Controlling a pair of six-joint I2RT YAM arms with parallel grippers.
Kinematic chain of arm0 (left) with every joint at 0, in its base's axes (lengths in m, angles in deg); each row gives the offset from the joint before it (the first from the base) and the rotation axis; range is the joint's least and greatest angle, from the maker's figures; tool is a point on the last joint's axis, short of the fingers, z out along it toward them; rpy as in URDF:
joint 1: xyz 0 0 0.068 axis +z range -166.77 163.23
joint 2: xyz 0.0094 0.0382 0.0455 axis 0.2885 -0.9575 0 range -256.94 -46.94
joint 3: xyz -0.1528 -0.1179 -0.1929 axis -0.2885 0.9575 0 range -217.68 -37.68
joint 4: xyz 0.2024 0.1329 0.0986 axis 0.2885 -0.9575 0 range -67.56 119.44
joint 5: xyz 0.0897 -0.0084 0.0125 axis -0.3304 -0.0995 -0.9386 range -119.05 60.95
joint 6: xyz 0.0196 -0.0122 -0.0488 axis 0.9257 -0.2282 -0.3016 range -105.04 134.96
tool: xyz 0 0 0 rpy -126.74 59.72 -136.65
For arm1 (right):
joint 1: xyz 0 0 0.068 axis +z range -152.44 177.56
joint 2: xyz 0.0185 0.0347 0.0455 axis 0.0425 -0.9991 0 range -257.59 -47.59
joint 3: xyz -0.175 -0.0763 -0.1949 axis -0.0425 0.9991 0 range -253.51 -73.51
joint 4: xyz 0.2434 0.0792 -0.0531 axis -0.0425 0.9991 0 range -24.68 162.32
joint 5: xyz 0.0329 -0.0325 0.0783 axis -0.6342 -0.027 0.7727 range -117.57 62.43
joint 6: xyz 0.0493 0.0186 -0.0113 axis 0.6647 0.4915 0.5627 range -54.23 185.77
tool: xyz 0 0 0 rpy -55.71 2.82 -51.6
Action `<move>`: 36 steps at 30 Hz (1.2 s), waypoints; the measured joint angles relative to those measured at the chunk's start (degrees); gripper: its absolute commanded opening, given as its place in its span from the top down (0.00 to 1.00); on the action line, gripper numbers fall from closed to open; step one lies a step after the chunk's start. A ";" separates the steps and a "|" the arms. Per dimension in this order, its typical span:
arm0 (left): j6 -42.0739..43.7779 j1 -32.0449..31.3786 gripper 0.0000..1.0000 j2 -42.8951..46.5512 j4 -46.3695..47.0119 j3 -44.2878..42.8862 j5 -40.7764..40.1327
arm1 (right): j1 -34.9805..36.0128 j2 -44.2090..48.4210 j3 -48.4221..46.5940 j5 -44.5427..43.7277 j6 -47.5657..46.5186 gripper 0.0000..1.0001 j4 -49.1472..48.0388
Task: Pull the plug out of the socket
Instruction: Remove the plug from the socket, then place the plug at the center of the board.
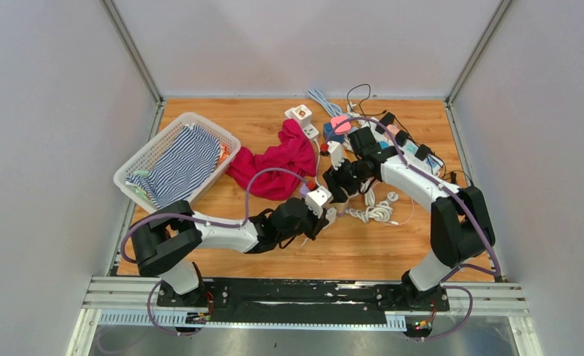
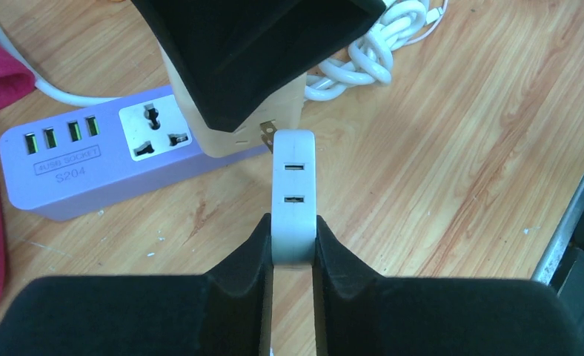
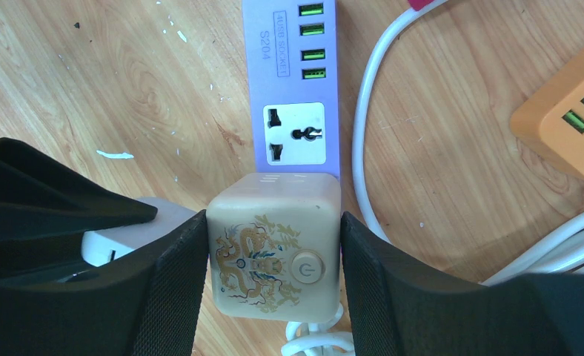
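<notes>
Wood tabletop [image 1: 393, 248], grey walls [image 1: 52, 148]: both grippers meet mid-table on plug & socket.
L gripper [image 2: 293, 241] is squeezed nearly together, pinching the white plug [image 2: 294, 193] (2 USB ports on its face). 1 brass prong [image 2: 267, 132] shows btw the plug and the cream cube socket [image 3: 274, 222]. R gripper [image 3: 270, 285] stands partway spread, a finger on each side of the cube. The cube sits over the end of 1 purple strip [image 2: 89, 174] w/ 4 USB ports and 1 outlet. 1 orange block [image 3: 571, 126] and a white cable coil [image 1: 378, 211] lie just beside. There is bare wood toward the near edge.
</notes>
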 measured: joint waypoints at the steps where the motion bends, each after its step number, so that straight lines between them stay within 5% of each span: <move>1: 0.79 -0.44 1.00 0.31 -0.33 0.07 -0.85 | 0.00 0.00 0.00 -0.02 0.00 0.83 0.00; 4: 3.21 -1.36 1.00 2.03 -0.31 1.36 -2.62 | 0.00 0.00 0.00 0.00 -0.11 0.80 0.02; 7: 5.62 -1.44 1.00 5.25 -0.28 3.37 -2.45 | 0.00 0.00 0.00 0.00 -0.20 0.64 0.04; 13: 8.72 -1.44 1.00 13.66 0.28 8.72 3.98 | 0.00 0.15 -0.07 0.22 -0.61 0.15 0.37; 16: 7.85 -1.44 1.00 17.84 0.28 12.37 6.82 | -0.02 0.24 0.00 -0.37 -1.40 0.00 2.62; 28: 2.32 -1.44 1.00 25.77 0.13 17.27 11.47 | -1.09 11.39 0.61 3.43 -6.47 0.00 7.04; 36: 1.51 -1.44 1.00 28.04 0.15 17.29 15.69 | -1.40 24.15 4.48 21.94 -25.14 0.01 16.85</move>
